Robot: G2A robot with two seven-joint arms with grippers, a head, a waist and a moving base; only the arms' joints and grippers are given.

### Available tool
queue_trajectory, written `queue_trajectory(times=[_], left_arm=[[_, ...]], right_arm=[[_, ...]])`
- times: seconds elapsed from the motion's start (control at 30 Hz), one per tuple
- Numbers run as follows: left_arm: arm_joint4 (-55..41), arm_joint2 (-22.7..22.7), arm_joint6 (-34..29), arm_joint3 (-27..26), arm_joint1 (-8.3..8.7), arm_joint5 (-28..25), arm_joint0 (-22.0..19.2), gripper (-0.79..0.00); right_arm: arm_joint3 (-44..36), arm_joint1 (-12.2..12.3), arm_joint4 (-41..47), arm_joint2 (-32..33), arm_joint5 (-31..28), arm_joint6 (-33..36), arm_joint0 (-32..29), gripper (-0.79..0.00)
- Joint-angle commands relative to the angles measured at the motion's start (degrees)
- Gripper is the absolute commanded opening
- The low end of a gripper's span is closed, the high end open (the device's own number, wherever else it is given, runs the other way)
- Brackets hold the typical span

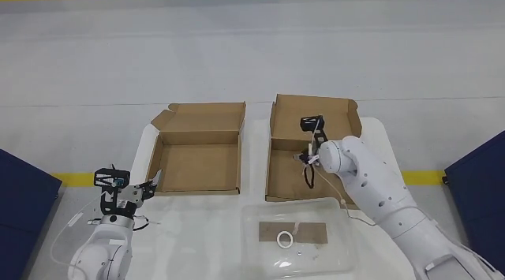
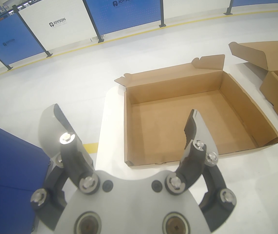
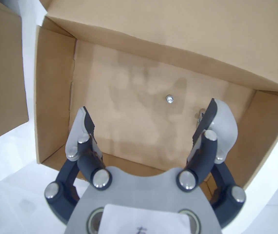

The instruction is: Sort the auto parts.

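Two open cardboard boxes stand side by side on the white table. The left box (image 1: 197, 166) (image 2: 192, 120) has a bare floor. On the floor of the right box (image 1: 286, 171) (image 3: 129, 98) lie a small silver nut (image 3: 169, 99) and a second small metal part (image 3: 199, 116), half hidden by a finger. My right gripper (image 3: 151, 118) (image 1: 308, 156) hangs open above that box, holding nothing. My left gripper (image 2: 124, 120) (image 1: 148, 184) is open and holds nothing, near the left box's front left corner. A white ring (image 1: 284, 239) lies in the clear tray (image 1: 339, 258).
The clear plastic tray sits at the table's front, with a brown cardboard strip (image 1: 312, 233) and a few small parts in it. Blue panels (image 1: 28, 193) flank the table on both sides. Both box lids stand open toward the back.
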Motion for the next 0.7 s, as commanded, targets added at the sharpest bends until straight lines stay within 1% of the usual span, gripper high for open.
queue_trajectory(times=[0.0,0.03,0.13,0.2,0.33,0.4,0.67], left_arm=[[0.0,0.0,0.0,0.0,0.0,0.0,0.0,0.0],[0.0,0.0,0.0,0.0,0.0,0.0,0.0,0.0],[0.0,0.0,0.0,0.0,0.0,0.0,0.0,0.0],[0.0,0.0,0.0,0.0,0.0,0.0,0.0,0.0],[0.0,0.0,0.0,0.0,0.0,0.0,0.0,0.0],[0.0,0.0,0.0,0.0,0.0,0.0,0.0,0.0],[0.0,0.0,0.0,0.0,0.0,0.0,0.0,0.0]], right_arm=[[-5.47,0.99,-0.93,2.43,-1.76,2.16,-2.28,0.0],[-9.43,1.73,-1.78,4.03,-3.62,4.07,-4.13,0.0],[-17.77,3.21,-2.2,7.99,-7.57,8.39,-8.51,0.0],[-21.8,3.87,-2.26,9.83,-9.61,10.57,-10.81,0.0],[-28.97,5.03,0.51,13.93,-14.46,14.17,-15.84,0.0],[-30.07,5.25,2.25,15.5,-14.56,14.6,-17.01,0.0],[-30.4,5.27,1.85,15.39,-14.92,14.32,-17.08,0.0]])
